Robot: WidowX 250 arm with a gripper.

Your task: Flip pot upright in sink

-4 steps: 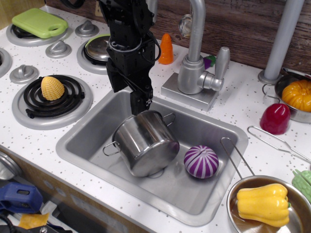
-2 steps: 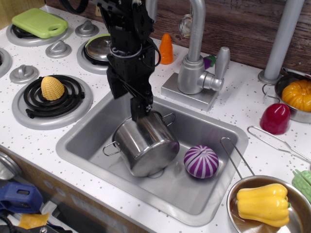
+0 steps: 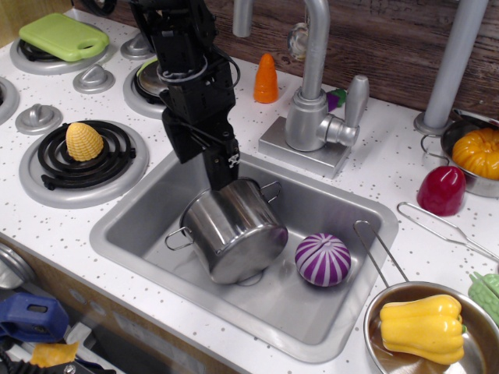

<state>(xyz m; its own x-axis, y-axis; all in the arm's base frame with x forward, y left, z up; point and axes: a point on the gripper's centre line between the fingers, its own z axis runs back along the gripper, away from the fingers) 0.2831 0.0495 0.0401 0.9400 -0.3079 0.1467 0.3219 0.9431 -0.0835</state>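
Observation:
The shiny steel pot (image 3: 234, 230) lies tilted on its side in the middle of the sink (image 3: 132, 214). Its closed base faces the front right and its rim points to the back left. Its wire loop handles stick out at the left and at the back right. My gripper (image 3: 224, 178) comes down from the black arm at the back left. Its dark fingertips (image 3: 230, 167) are right at the pot's upper rim. The jaws are seen edge-on, and the pot's rim hides their tips, so I cannot tell whether they hold it.
A purple striped ball (image 3: 323, 259) lies in the sink right of the pot. The faucet (image 3: 316, 101) stands behind the sink. A long-handled pan with a yellow pepper (image 3: 421, 327) sits at the front right. A stove burner with a yellow corn piece (image 3: 83, 142) is at the left.
The arm has shifted to the left and leaned, while its fingertips stay at the pot's rim. The pot has hardly moved.

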